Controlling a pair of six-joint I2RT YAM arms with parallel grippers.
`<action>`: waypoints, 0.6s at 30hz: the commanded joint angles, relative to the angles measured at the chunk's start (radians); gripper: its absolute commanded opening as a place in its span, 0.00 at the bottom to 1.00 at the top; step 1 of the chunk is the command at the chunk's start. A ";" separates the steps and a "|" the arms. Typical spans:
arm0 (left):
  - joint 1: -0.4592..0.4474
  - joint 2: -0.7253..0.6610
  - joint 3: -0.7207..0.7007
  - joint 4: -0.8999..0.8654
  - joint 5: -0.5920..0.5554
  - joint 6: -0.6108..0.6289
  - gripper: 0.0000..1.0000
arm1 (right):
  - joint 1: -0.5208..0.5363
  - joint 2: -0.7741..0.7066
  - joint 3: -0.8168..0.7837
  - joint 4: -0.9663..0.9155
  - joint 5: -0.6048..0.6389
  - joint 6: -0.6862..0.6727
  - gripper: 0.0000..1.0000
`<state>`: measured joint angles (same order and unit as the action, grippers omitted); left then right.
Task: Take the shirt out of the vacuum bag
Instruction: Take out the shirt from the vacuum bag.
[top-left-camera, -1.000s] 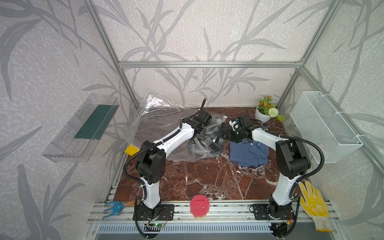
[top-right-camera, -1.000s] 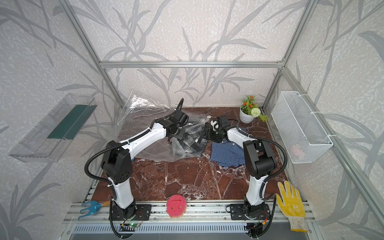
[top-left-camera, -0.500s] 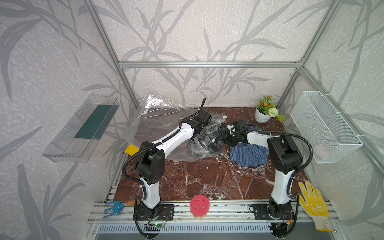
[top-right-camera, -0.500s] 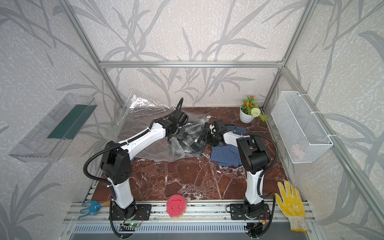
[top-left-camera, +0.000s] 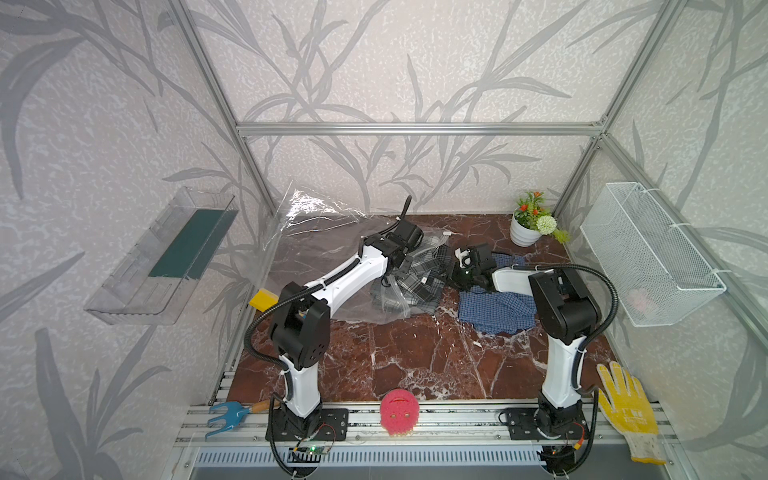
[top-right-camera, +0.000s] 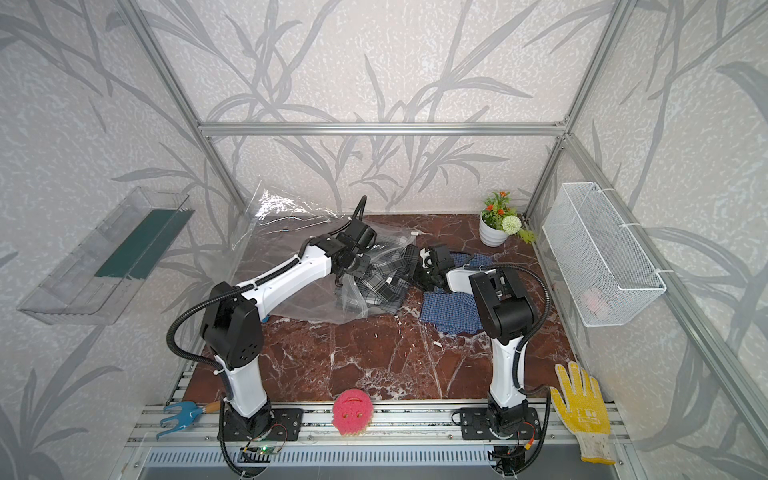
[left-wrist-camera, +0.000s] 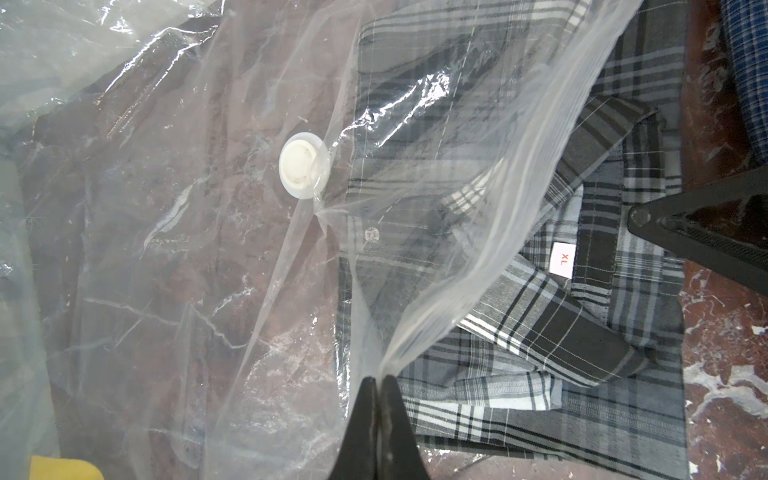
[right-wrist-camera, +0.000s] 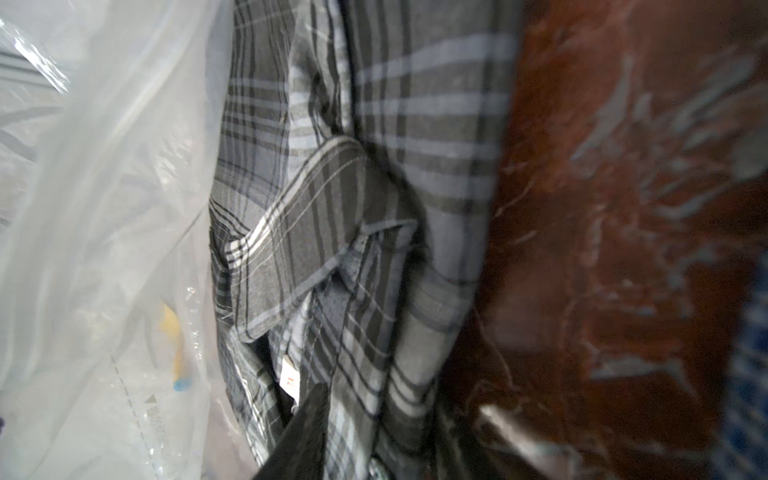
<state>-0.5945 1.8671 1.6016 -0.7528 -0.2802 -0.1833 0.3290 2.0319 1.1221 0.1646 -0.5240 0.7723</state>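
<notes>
In both top views the vacuum bag (top-left-camera: 320, 266) lies crumpled at the back left of the bench (top-left-camera: 415, 361), with its far end riding up against the wall. A grey plaid shirt (top-left-camera: 419, 284) pokes out of the bag's open end toward the middle of the bench, part of it under the clear film and part of it bare. A blue checked shirt (top-left-camera: 494, 309) lies just beside it, fully outside the bag. The left arm reaches across the bag to its mouth. The right arm comes in low from the other side, its wrist at the bare end of the plaid shirt.

The left wrist view shows the left jaws pressed together on a fold of the bag's upper film. The film rises from them like a tent over the shirt. A round white valve (left-wrist-camera: 303, 164) sits on the bag's face next to the covered edge of the shirt. The collar and its white size label (left-wrist-camera: 563, 259) lie past the film's edge, and the right jaws show as a black wedge just beside the collar.

The right wrist view is blurred and very close to the collar folds. One dark jaw lies over the plaid cloth near the label, and the other is only a smear against the bench. Whether the right jaws have closed on the cloth I cannot tell.

The step in hand looks like taking hold of the collar while the bag's mouth is held up. Roughly half the shirt is under the film. The next move calls for a firm pinch on the collar. Then comes a push into the bag's mouth, with the left jaws anchoring the film so the bag does not drag along.
</notes>
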 joint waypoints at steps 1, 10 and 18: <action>-0.002 -0.051 -0.001 -0.025 -0.005 0.001 0.00 | 0.004 0.042 -0.025 0.022 0.007 0.034 0.24; -0.001 -0.059 -0.023 -0.018 -0.021 0.004 0.00 | 0.010 -0.029 -0.018 -0.021 -0.001 0.030 0.01; -0.001 -0.038 -0.018 -0.003 -0.004 -0.007 0.00 | 0.048 -0.160 -0.012 -0.201 0.063 -0.031 0.01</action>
<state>-0.5949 1.8412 1.5791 -0.7544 -0.2817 -0.1841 0.3634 1.9274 1.1091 0.0517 -0.4808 0.7658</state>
